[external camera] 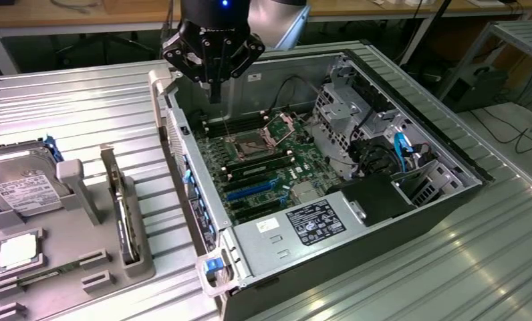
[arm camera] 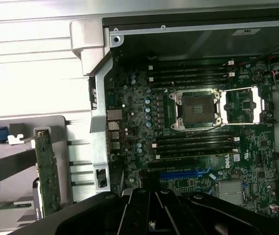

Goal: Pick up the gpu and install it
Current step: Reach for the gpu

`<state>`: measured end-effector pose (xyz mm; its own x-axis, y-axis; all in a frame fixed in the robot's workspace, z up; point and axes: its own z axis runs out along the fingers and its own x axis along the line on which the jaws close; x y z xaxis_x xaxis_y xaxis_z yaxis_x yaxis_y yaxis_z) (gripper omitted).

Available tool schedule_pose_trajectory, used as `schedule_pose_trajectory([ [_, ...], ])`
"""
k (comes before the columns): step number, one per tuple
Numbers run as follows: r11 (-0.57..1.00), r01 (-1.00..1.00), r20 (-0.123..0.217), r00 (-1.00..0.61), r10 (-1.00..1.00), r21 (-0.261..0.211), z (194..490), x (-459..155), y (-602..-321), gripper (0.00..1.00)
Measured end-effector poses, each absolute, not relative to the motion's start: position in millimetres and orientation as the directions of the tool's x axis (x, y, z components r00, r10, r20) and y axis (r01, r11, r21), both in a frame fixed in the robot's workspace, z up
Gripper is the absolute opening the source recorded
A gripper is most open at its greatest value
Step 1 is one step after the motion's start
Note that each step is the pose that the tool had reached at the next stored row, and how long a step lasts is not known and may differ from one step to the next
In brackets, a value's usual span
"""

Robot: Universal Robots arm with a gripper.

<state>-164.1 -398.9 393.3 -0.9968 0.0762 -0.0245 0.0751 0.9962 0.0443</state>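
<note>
We see the gripper [external camera: 214, 97], closed and empty, above the case [external camera: 444, 144]; the gpu [external camera: 123, 221] stands untouched in its tray [external camera: 97, 271]. Grasping needs opening.

Note: you have the thin green circuit-board gpu [external camera: 122, 212] [arm camera: 47, 169] upright on its long edge, slotted in the grey moulded tray [external camera: 65, 274], along that tray's edge on the exterior view's right.
</note>
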Motion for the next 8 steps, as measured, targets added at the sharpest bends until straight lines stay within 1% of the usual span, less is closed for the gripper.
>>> schedule_pose_trajectory([
  [8, 0.996, 0.075, -0.024, -0.997, 0.076, 0.044, 393.3, -176.9, -398.9, 0.1],
])
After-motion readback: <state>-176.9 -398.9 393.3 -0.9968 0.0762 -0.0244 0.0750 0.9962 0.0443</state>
